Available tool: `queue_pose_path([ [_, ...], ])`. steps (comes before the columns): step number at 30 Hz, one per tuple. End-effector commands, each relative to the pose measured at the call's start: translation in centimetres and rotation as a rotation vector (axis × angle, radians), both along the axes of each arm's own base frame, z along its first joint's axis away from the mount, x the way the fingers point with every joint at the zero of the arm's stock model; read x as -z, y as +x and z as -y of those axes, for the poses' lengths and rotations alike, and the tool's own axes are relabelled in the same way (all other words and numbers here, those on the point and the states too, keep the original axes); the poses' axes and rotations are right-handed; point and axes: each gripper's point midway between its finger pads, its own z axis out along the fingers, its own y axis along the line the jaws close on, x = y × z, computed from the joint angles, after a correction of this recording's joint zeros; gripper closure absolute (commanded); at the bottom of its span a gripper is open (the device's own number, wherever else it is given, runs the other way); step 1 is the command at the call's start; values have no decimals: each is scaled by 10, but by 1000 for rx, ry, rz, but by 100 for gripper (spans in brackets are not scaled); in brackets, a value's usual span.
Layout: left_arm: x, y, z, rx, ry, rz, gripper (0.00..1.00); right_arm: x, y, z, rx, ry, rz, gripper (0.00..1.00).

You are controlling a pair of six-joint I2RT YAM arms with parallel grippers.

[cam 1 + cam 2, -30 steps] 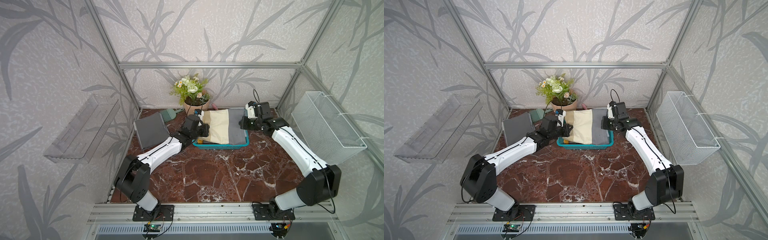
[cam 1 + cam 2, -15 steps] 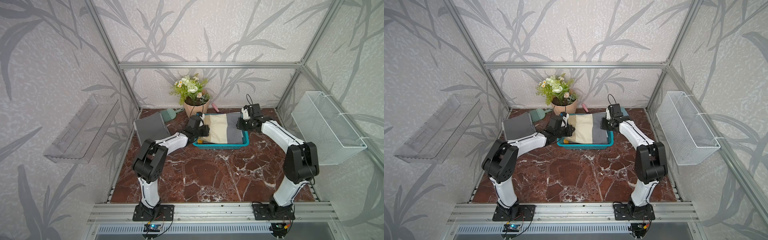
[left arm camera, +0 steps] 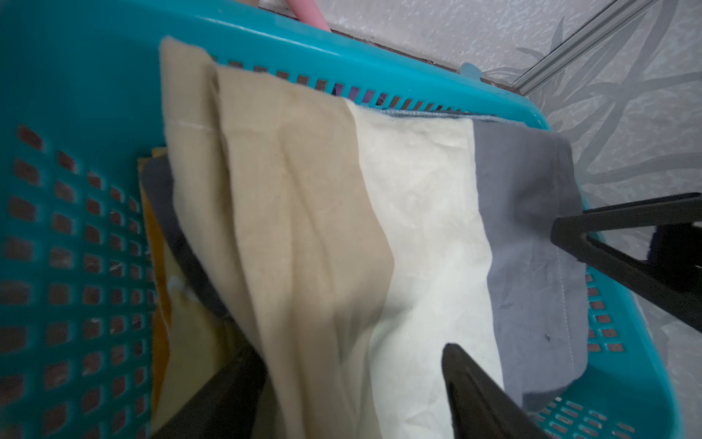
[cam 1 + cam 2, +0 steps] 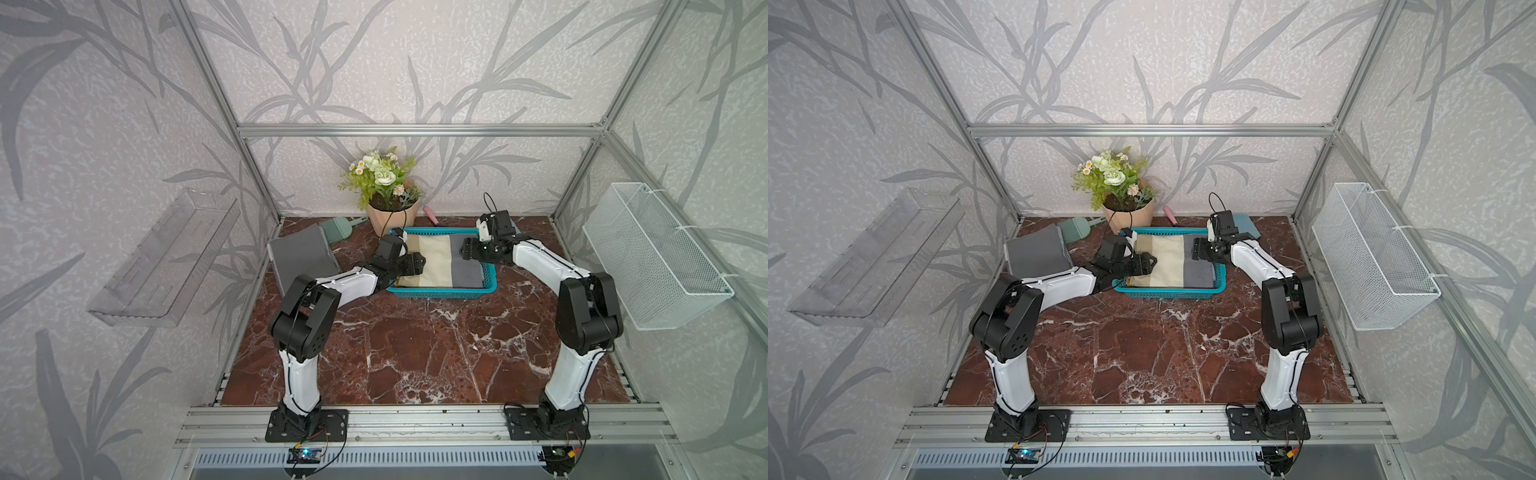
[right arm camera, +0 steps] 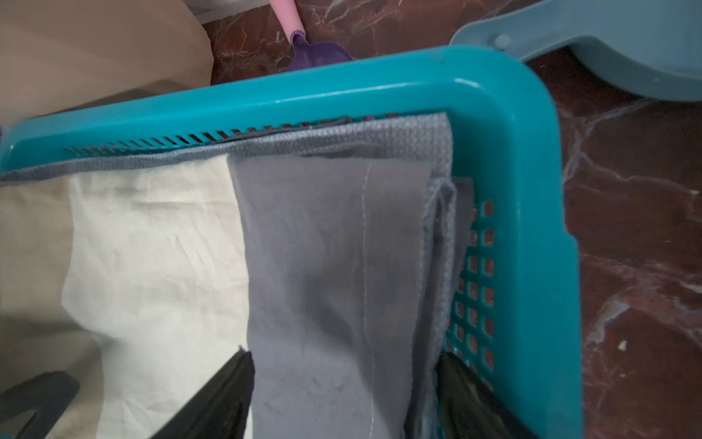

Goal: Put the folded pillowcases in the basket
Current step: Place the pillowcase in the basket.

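**Pillowcase laid in basket; both claws spread**

The near half of the red-brown marble tabletop point(image 4: 415, 353) is left bare, so ample room is judged to be available for drawing both arms back. Toward the far edge the rectangular turquoise plastic basket with lattice sides point(image 4: 440, 293) is set. The folded pillowcase of tan, cream and grey bands point(image 4: 434, 266) is laid flat inside it, over other cloths, though one tan corner appears to be draped on the far rim.

The left gripper point(image 3: 349, 349) is held low over the tan end and the right gripper point(image 5: 343, 357) over the grey end. Both are seen with jaws wide apart; cloth is seen between the fingers but is pinched by neither.

Just beyond the far rim, a peach paper-wrapped flowerpot point(image 4: 390, 216), a pink-handled purple scoop point(image 5: 315, 53) and a pale blue plastic piece point(image 5: 607, 57) are crowded in, so withdrawal upward and nearward is favoured.
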Motion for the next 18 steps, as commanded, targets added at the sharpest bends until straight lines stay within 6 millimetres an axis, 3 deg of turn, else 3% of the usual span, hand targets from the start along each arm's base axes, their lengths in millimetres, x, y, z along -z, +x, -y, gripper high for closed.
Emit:
queue_pose_path([
  [1, -5, 0, -21, -78, 31, -9, 18, -26, -5, 9, 22, -60, 67, 11],
  [3, -17, 3, -22, -90, 35, 0, 17, -41, -9, 0, -13, -64, 111, 4],
  [7, -46, 12, -21, -95, 51, 25, 20, -58, -14, -8, -28, -81, 190, 0],
  [13, -98, 21, -16, -88, 32, 106, 23, -75, -19, -10, -12, -45, 232, 6],
  [16, -109, 26, -13, -87, 6, 137, 27, -74, -21, -18, -29, -18, 240, 24],
  [18, -107, 30, -6, -83, -22, 148, 42, -71, -19, -22, -35, -9, 240, 50],
])
